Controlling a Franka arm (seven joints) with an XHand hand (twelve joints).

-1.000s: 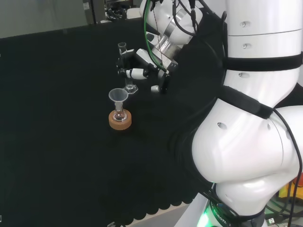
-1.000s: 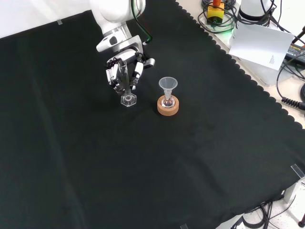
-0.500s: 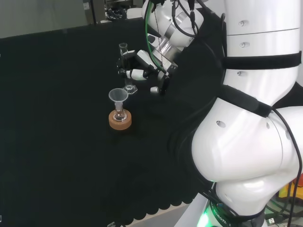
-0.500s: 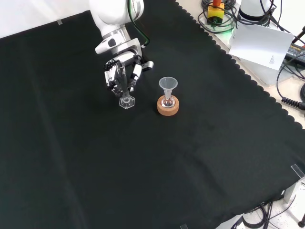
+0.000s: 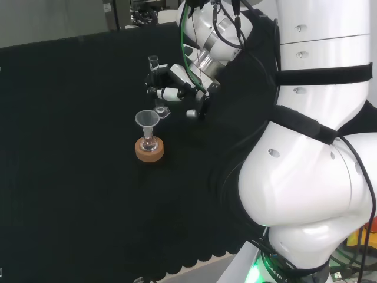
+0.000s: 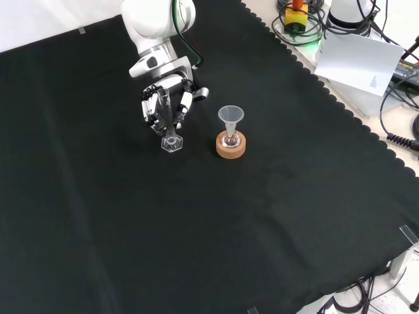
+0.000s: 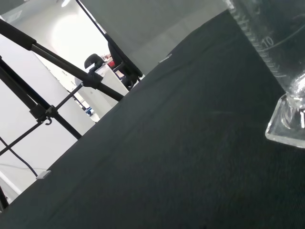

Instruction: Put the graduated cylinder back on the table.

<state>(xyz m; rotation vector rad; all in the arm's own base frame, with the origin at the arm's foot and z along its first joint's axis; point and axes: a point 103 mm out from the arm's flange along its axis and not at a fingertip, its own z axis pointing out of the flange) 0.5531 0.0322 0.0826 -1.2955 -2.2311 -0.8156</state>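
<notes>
In the front view, a cork ring stand [image 6: 231,146] carrying a small flask with a funnel [image 6: 230,116] sits nearest on the black-clothed table [image 6: 262,229]. Just to its left the graduated cylinder [image 6: 169,124] stands nearly upright, hexagonal foot down at the cloth, open mouth up. The robot hand [image 6: 163,104], directly behind, has its fingers curled around the middle of the cylinder's tube.
</notes>
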